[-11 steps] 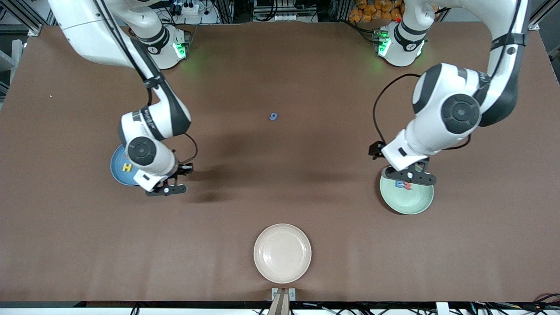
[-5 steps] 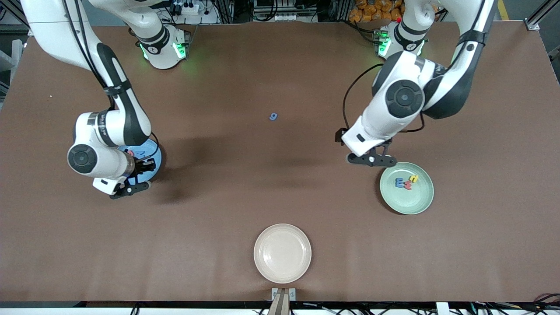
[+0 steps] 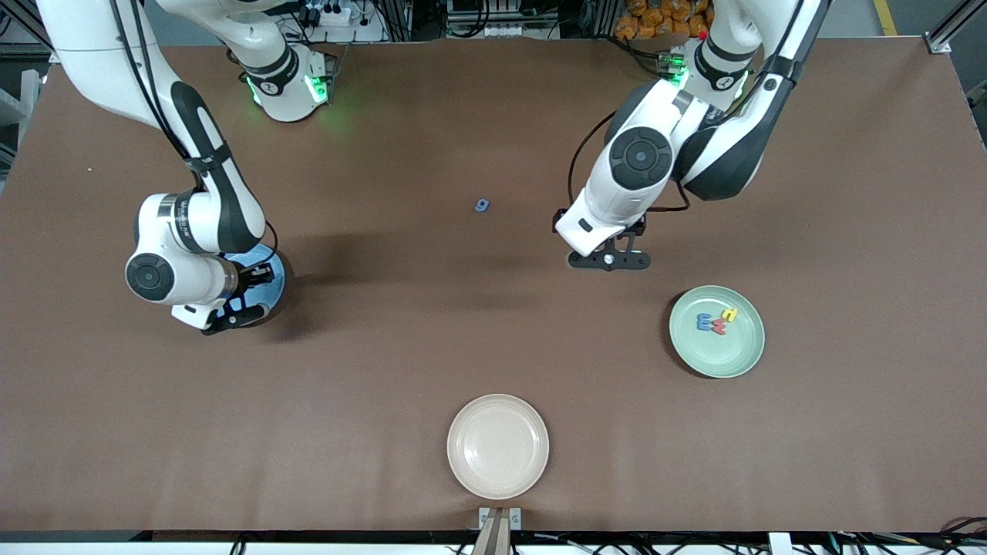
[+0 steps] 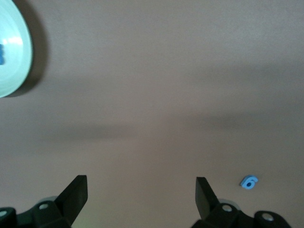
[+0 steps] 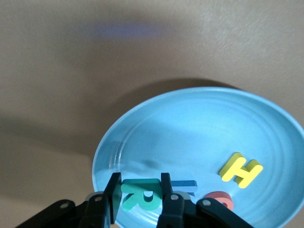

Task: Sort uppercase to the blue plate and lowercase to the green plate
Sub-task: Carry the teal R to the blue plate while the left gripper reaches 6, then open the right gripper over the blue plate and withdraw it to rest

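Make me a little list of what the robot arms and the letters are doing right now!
right gripper: shut on the teal R, over the blue plate
blue plate holds: yellow H, plus a red and a blue letter, partly hidden
left gripper: open, empty, over bare table
blue g: alone on the table
green plate: three letters
beige plate: nothing on it

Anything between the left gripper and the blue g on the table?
Nothing visible. The left gripper, open, is over bare table; the g lies alone toward the right arm's end from it. The right gripper holds the R over the blue plate.
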Robot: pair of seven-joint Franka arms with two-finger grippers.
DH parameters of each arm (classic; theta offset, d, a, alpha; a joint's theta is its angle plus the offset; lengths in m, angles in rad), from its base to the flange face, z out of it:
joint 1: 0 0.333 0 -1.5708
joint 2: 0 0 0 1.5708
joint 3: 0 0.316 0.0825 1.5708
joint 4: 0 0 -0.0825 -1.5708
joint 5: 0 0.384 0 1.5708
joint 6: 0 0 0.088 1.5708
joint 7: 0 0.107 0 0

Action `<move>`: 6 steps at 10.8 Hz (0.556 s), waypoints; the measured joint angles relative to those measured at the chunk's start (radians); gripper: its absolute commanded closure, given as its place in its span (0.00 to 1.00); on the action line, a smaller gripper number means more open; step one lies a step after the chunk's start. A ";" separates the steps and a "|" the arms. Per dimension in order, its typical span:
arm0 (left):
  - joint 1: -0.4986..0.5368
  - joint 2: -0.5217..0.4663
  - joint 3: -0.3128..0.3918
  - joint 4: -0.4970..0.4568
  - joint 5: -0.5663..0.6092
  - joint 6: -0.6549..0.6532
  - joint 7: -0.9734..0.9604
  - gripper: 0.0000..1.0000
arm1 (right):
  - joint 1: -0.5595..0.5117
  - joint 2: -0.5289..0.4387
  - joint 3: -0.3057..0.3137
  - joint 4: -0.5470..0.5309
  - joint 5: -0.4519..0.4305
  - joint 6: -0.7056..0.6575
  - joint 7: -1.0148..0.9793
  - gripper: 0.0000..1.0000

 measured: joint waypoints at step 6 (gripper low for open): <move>-0.122 0.090 -0.076 -0.013 0.047 0.117 -0.124 0.00 | -0.001 -0.003 -0.004 -0.054 0.032 0.086 -0.027 0.35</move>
